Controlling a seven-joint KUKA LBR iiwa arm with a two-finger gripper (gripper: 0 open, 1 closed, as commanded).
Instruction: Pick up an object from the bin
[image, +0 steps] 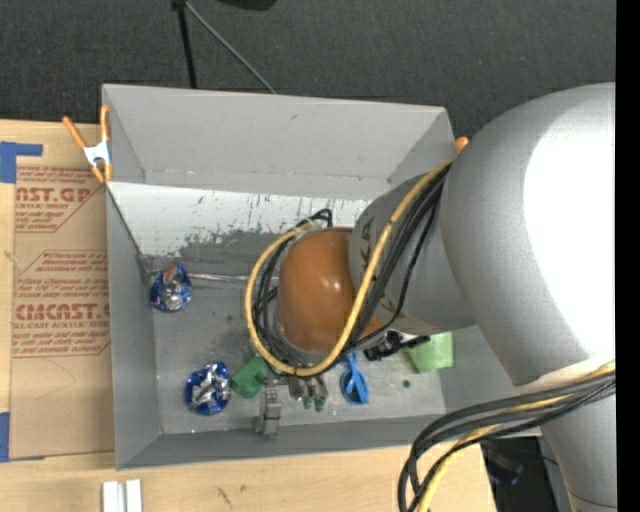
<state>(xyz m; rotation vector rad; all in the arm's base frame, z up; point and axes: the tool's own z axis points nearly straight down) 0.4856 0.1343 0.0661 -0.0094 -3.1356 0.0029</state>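
Looks early in the pick; no sign of anything clamped or raised, so gripping and lifting left to do. Reaches in from the right, wrist bent steeply down under its orange cover (315, 290); sets the claw (290, 395) low in the bin (133, 350), just right of a dark green block (250, 375), the likeliest pick. Cannot tell whether apart or together. Farther right of that block, a blue clip (353, 383), then a pale green block (432, 352); left of it, a crumpled blue-and-white ball (208, 388); above and left, a second ball (170, 290).
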